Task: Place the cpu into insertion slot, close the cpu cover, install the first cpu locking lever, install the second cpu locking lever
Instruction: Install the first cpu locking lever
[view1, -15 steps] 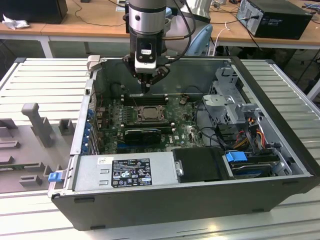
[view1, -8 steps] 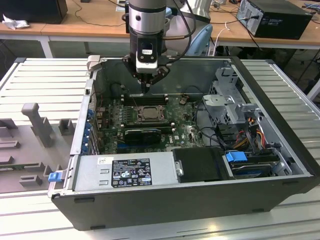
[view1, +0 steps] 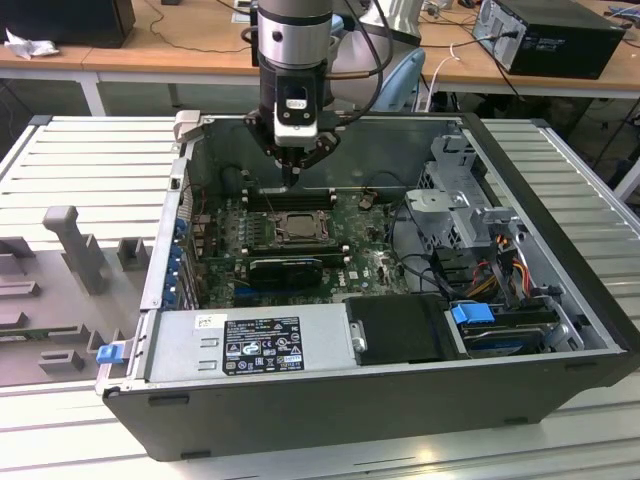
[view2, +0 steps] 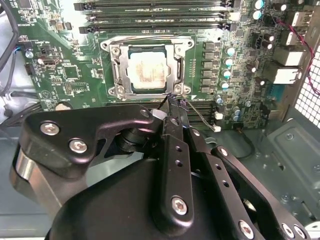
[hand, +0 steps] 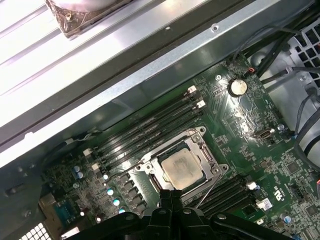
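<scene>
The cpu (view2: 146, 70) (hand: 180, 167) lies flat in the insertion slot (view1: 297, 226) on the green motherboard, its pale face showing. The cpu cover (view2: 118, 70) (hand: 203, 154), a silvery frame, lies down around it. My gripper (view1: 290, 180) (view2: 176, 101) (hand: 171, 194) is shut, fingers pressed together with nothing visible between them. Its tip hangs just off one edge of the socket, close to a corner. A thin wire locking lever (hand: 209, 192) (view2: 200, 116) runs out from that corner, beside the fingertips.
Long black memory slots (view2: 150, 15) run along the socket's far side, and more lie under my fingers. A black card with a heatsink (view1: 285, 268), the power supply (view1: 250, 340), a drive cage (view1: 460, 215) and loose cables (view1: 500, 270) crowd the case. Case walls (view1: 320, 125) enclose everything.
</scene>
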